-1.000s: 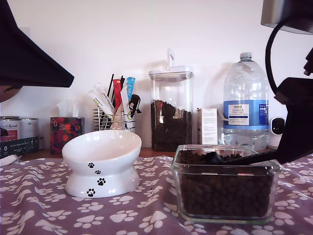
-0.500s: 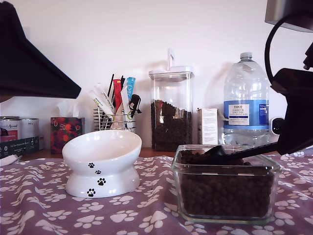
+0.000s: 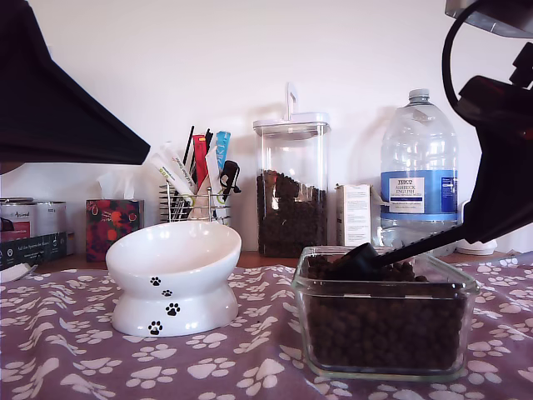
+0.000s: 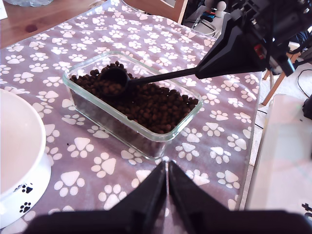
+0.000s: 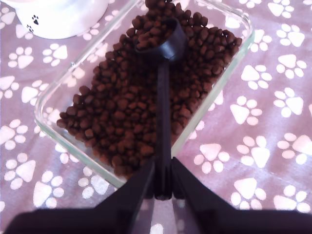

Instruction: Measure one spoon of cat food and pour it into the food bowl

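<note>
The black spoon [image 3: 360, 260] rests with its cup on the cat food [image 3: 383, 325] in a clear rectangular glass container [image 3: 310, 283], at the end nearer the bowl. The cup [image 5: 158, 36] holds kibble. My second gripper [image 5: 162, 168] is shut on the end of the handle [image 4: 161, 75] and comes in from the exterior view's right [image 3: 481, 223]. The white food bowl [image 3: 175, 267] with black paw prints stands to the exterior view's left of the container. My first gripper [image 4: 166, 168] is shut on nothing and hangs above the paw-print cloth, short of the container.
Behind stand a tall clear canister [image 3: 291, 187] of kibble, a water bottle [image 3: 418, 179], a small carton [image 3: 353, 215], a wire rack of sticks [image 3: 196, 187] and a tissue box [image 3: 112, 225]. The cloth-covered table ends just past the container [image 4: 253, 146].
My second gripper has risen, so the spoon handle slopes more steeply while its cup stays at the kibble surface. The first arm's dark shape has spread rightward in the exterior view.
</note>
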`<state>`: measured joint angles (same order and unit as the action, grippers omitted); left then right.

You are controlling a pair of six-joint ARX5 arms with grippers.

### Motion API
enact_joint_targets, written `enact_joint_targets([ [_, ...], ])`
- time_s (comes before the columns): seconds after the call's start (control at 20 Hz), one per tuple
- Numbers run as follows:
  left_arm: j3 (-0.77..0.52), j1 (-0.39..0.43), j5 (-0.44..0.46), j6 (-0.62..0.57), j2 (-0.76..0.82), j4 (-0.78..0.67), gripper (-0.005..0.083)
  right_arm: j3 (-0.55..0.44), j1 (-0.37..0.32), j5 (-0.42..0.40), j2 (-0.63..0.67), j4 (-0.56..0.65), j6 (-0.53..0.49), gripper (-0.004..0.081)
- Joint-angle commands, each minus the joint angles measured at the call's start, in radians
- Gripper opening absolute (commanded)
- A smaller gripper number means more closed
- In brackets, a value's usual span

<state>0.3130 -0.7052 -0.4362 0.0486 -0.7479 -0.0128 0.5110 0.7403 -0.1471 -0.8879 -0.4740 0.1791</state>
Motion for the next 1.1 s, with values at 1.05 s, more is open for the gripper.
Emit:
enact_joint_targets([
  [1.05, -0.002, -0.002, 0.256, 0.014, 0.132, 0.080, -0.0019, 0.178, -0.025, 0.169, -0.008, 0.070, -0.070, -0.0012],
])
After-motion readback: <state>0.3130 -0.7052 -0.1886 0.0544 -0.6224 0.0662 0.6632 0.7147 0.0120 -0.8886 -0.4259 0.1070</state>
